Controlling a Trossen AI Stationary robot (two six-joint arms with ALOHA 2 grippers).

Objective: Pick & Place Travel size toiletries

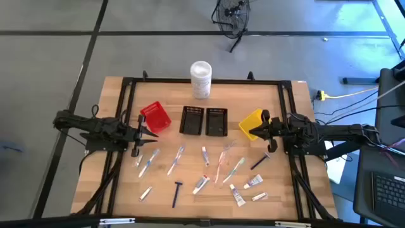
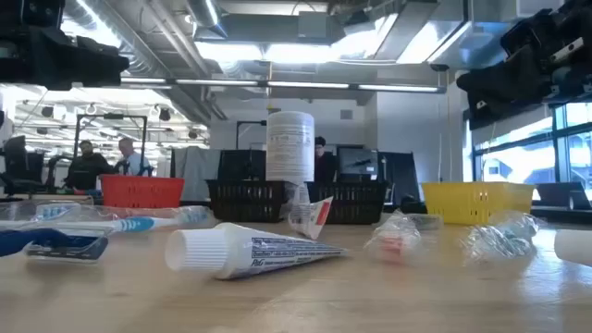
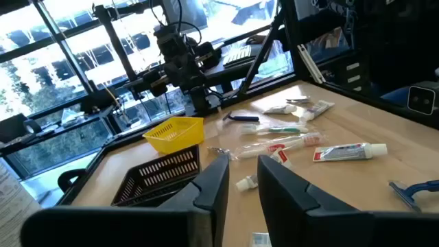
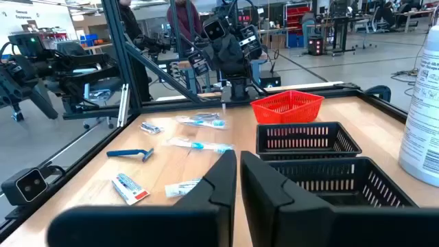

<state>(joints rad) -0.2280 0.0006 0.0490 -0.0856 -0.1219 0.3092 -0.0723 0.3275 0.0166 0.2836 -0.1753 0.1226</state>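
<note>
Apparently nothing is picked yet: toiletries [image 1: 209, 171] lie loose at the bench's [image 1: 297, 190] 6 o'clock. Left hand [image 1: 147, 134], narrowly parted at 9 o'clock, and right hand [image 1: 253, 131], closed at 3, are both empty.

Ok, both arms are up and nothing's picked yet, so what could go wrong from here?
1. Around the wrapped toothbrushes the items lie apart, none crossing, but a stray grab may lift or drag a neighbour.
2. The sachets lie flat; a pincer could slide over them.
3. The canister stands tall behind the black bins; a wide swing might topple it.
</note>
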